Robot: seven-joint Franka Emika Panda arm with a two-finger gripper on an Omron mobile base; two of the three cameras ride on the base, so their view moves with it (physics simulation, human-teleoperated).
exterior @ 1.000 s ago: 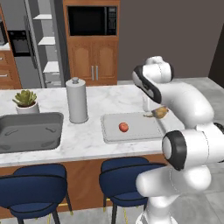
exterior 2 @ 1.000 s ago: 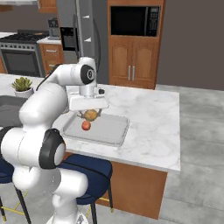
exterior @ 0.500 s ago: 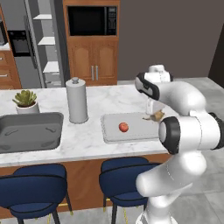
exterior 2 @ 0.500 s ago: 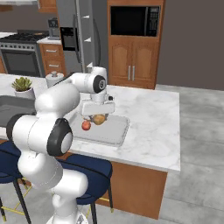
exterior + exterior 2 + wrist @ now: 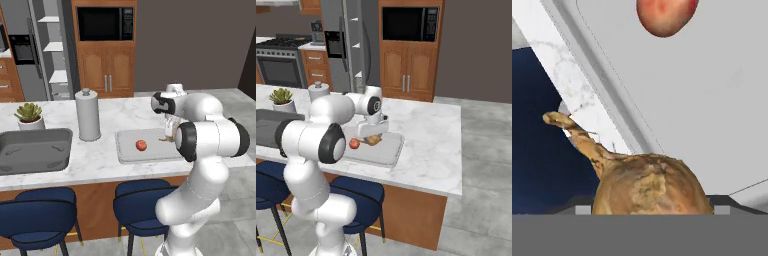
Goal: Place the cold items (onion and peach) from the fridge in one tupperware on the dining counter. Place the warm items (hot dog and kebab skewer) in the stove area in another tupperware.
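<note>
We see gripper (image 5: 372,139) clamped on onion (image 5: 649,185), low over tupperware (image 5: 387,153); peach (image 5: 141,145) lies inside, just beside onion.

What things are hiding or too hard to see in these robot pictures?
- Pincer fingertips: in the hand view the onion covers them, so the grip itself is hidden.
- Pincer: in the left base view the robot's own arm blocks it.
- Peach: cut off by the hand view's top edge.
- Tupperware: its right end sits behind the arm in the left base view.
- Hot dog and kebab skewer: too small to pick out on the far stove.
</note>
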